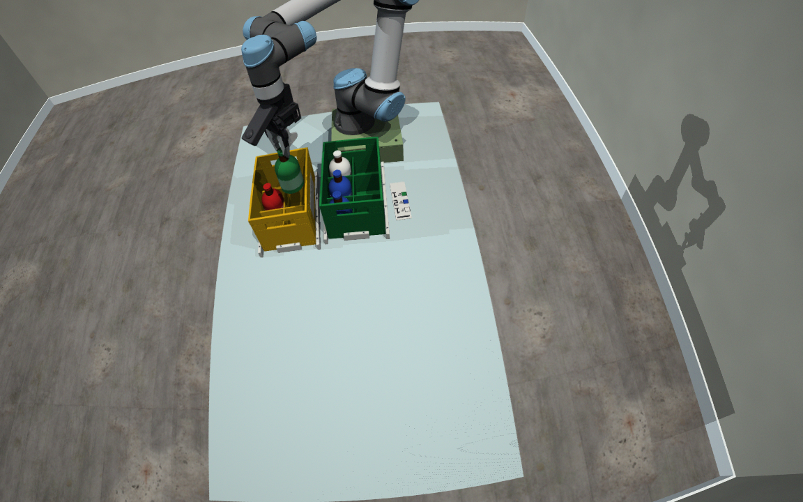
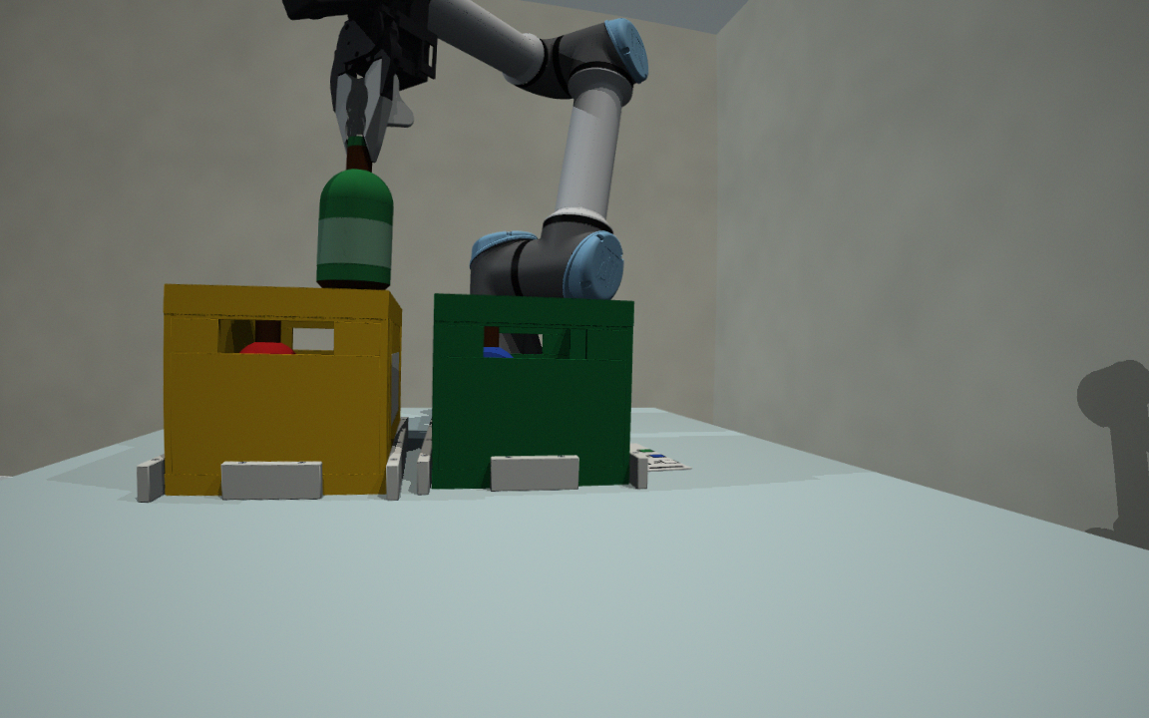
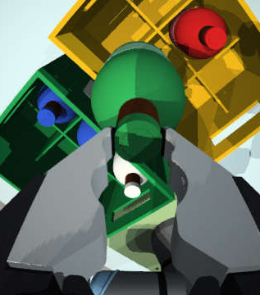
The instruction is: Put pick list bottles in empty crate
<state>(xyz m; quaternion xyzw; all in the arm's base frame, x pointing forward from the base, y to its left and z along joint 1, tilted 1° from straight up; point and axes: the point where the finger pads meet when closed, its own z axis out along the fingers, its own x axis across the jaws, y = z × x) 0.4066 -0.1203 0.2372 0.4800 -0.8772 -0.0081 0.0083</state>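
My gripper [image 2: 357, 134] is shut on the cap of a green-label bottle [image 2: 354, 227] and holds it upright just above the right side of the yellow crate [image 2: 279, 388]. The bottle also shows in the top view [image 1: 288, 173] and in the wrist view [image 3: 138, 96]. A red bottle [image 1: 270, 196] stands in the yellow crate. The green crate [image 1: 353, 188] holds a white bottle [image 1: 339, 165] and two blue bottles [image 1: 338, 185]. The pick list [image 1: 400, 199] lies on the table right of the green crate.
The robot base [image 1: 366, 100] stands right behind the green crate. Grey stop blocks [image 2: 269, 479] sit at the feet of both crates. Walls bound the floor around the table.
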